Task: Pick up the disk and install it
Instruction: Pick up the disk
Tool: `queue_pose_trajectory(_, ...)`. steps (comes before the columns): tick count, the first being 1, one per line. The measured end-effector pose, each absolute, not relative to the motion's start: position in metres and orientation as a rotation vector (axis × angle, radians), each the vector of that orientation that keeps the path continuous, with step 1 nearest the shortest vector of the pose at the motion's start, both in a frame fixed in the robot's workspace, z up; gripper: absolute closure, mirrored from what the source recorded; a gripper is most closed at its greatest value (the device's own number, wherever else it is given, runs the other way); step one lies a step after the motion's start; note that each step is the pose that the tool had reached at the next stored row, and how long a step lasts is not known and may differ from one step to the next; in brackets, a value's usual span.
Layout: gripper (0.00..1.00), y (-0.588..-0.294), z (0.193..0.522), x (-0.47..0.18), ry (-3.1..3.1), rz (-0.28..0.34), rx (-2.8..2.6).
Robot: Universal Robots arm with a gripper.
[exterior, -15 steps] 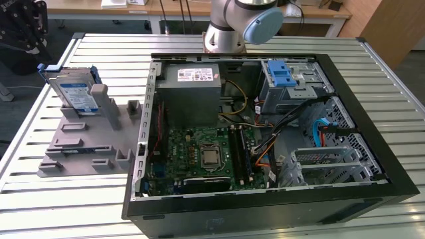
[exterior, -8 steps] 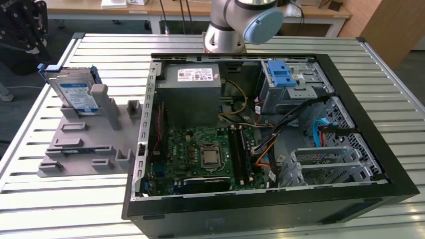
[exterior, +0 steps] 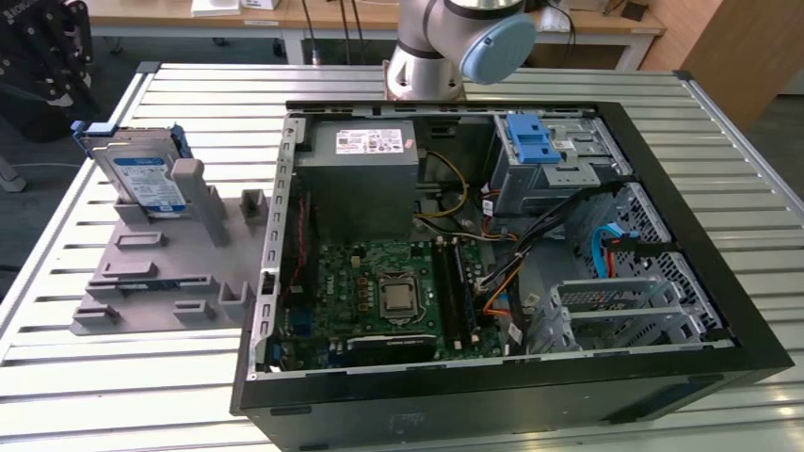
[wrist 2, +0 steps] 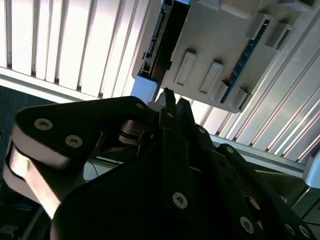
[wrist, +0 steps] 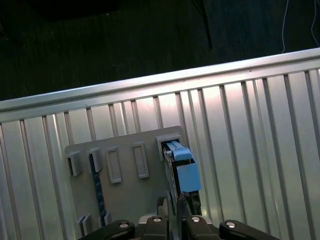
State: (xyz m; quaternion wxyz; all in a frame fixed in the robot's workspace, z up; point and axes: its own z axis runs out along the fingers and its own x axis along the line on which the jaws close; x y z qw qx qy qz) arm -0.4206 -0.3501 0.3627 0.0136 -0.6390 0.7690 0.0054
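Note:
The disk (exterior: 138, 174) stands on edge in a slot at the far end of a grey holder (exterior: 164, 273), on the exterior view's left side of the table. Its white-and-blue label faces the camera and a blue carrier frames its edges. In both wrist views my gripper (wrist: 172, 200) (wrist 2: 174, 97) hangs well above the disk (wrist: 181, 167) (wrist 2: 146, 87), close to its end by the table's edge. The fingertips sit close together with nothing between them.
An open black computer case (exterior: 703, 282) lies on the slatted metal table (exterior: 138, 377), with a drive cage and blue latch (exterior: 534, 141) at its far right corner. The arm's base (exterior: 427, 56) stands behind the case. A thin board (wrist: 97, 185) sits on edge in the holder.

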Motion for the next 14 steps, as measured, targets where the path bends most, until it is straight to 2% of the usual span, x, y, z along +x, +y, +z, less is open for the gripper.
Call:
queue_pose_trajectory(2, 0.71, -0.35, 0.36, -0.421, 2.392, 0.018, -1.996)
queue_pose_trajectory(5, 0.65, -0.35, 0.357, -0.421, 2.361, 0.019, -2.033)
queue_pose_trajectory(6, 0.59, -0.35, 0.356, -0.421, 2.345, 0.02, -2.053)
queue_pose_trajectory(14, 0.59, -0.348, 0.346, -0.421, 2.311, 0.029, -2.104)
